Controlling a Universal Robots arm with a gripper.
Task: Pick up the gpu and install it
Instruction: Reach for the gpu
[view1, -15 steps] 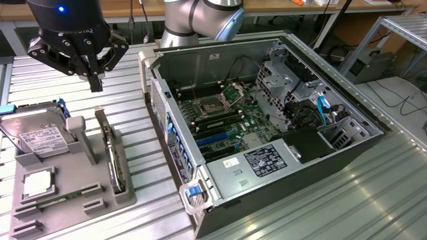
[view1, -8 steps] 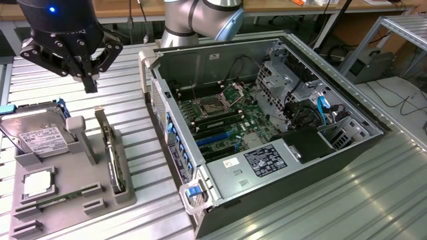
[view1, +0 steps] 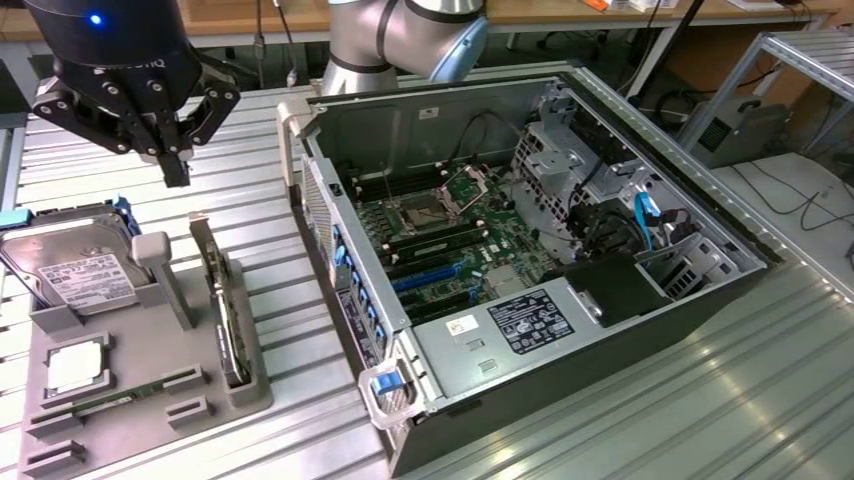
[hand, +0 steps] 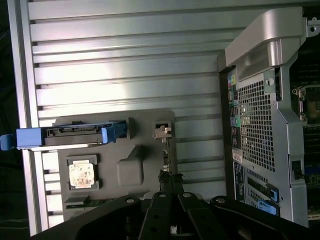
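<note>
The black gripper (view1: 175, 176) hangs in the upper left of the exterior view with its fingers pressed together and holding nothing, above the slatted metal table (view1: 694, 400). The gpu (view1: 220, 305) stands on edge in a slot of the gray holder tray (view1: 251, 398) at the lower left, well below the fingertips and untouched. A hard drive (view1: 78, 272) leans in the same tray toward the exterior view's left, with a processor chip (view1: 78, 366) below it. The open computer case (view1: 534, 330) fills the centre and right, its motherboard (view1: 447, 235) exposed. In the wrist view the closed gripper (hand: 170, 184) sits close to the gpu (hand: 168, 152), seen edge-on.
</note>
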